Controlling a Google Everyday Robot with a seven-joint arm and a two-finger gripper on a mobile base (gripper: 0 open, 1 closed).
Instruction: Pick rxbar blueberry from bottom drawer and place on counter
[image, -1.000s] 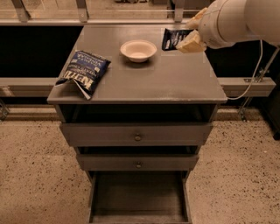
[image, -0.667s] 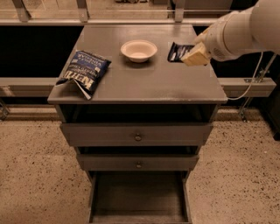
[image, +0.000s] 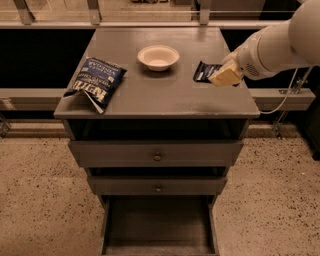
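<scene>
1. Small flat dark navy wrapped rxbar blueberry, white print: right side of surface, near right edge, well apart from bowl. Resting on top or just above it; cannot tell which.
2. Gripper w/ tan jaws on white arm: low over right edge of wide flat grey square cabinet-top surface, reaching in from right. Jaws clenched on bar's right end.
3. Deep grey wooden bottom drawer, no knob: pulled open, nothing seen inside.
4. Blue-and-white chip bag: front-left of surface, overhanging the edge.
5. Round white bowl: rear centre.

Step in hand (est.): placing; pick looks done. Next move calls for: settling bar flat, releasing jaws, lifting clear w/o dragging bar toward the edge.
</scene>
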